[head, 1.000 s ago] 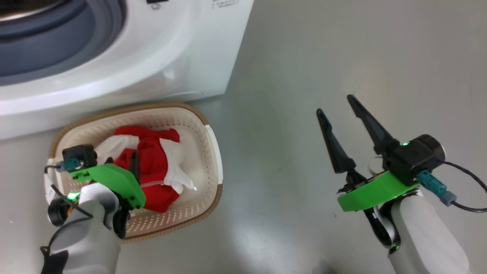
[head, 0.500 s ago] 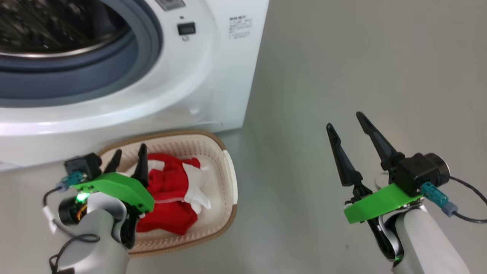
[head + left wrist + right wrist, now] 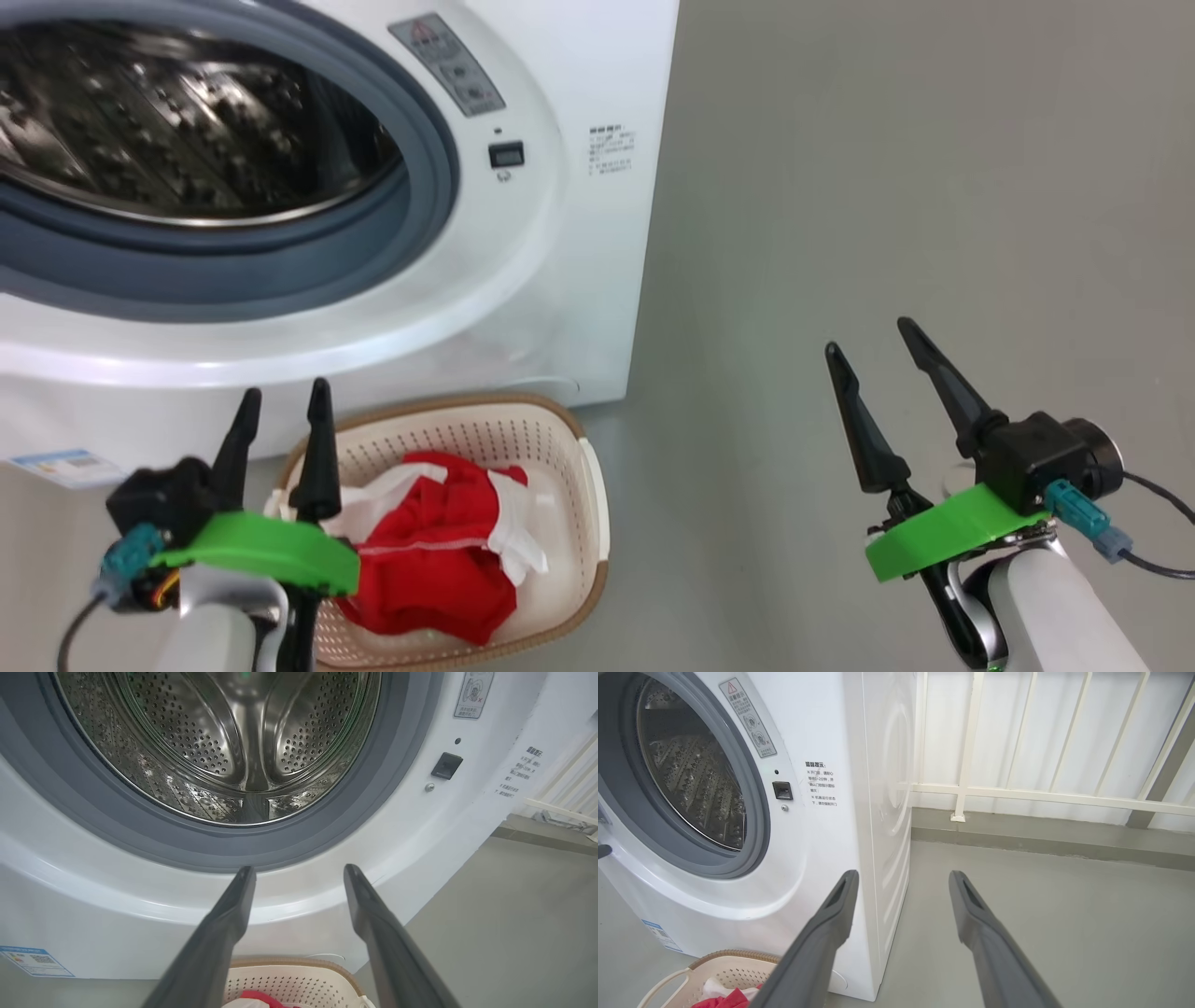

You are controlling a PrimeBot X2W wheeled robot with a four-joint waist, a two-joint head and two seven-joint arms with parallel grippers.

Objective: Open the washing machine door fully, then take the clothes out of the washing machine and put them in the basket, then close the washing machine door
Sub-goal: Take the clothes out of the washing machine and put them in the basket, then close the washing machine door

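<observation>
- Washer (image 3: 579, 243): white box at far left on the grey floor (image 3: 887, 187). Its round mouth stands uncovered, showing the grey ring (image 3: 280, 271) and the perforated steel drum (image 3: 187, 121).
- Basket (image 3: 597, 504): on the floor on the near side of the washer, just beside its front and right of the blue label (image 3: 65, 462).
- Clothes (image 3: 429, 560): red and white bundle lying inside the basket.
- Left gripper (image 3: 285, 390): at the basket's left edge, fingers pointing towards the washer. Jaws are spread wide with nothing between them.
- Right gripper (image 3: 868, 336): over the floor, well right of the basket. Jaws are spread wide, holding nothing.
- Railing (image 3: 1017, 793): white bars at far right, beyond the washer.
</observation>
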